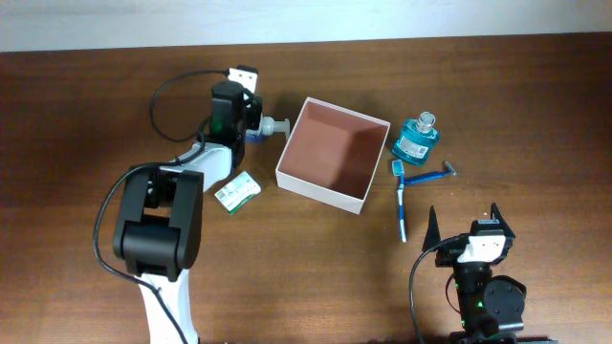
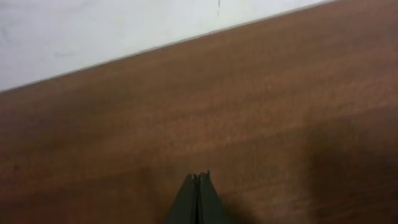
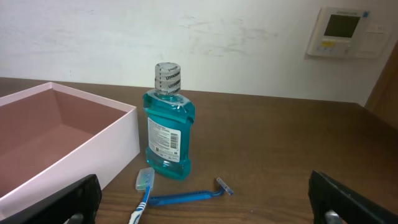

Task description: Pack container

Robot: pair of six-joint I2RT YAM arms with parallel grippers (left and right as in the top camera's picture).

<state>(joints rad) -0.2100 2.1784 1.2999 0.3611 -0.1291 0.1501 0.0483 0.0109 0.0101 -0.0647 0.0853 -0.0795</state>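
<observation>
Teal mouthwash bottle (image 3: pixel 168 124) stands upright with a clear cap and white label, ahead of the right hand (image 1: pixel 465 222), slightly left. Blue toothbrush (image 1: pixel 401 201) lies flat on the brown wood counter (image 1: pixel 535 105), nearer the hand, its head just beside the bottle's base. Blue razor (image 1: pixel 428 175) lies flat, handle end meeting the brush near its head. Green-white packet (image 1: pixel 237 192) sits well off to the hand's left. Small white-grey item (image 1: pixel 273 126) is also far left and further ahead, type unclear. Thermostat (image 3: pixel 342 31) hangs on the white wall (image 3: pixel 93 37), ahead right.
</observation>
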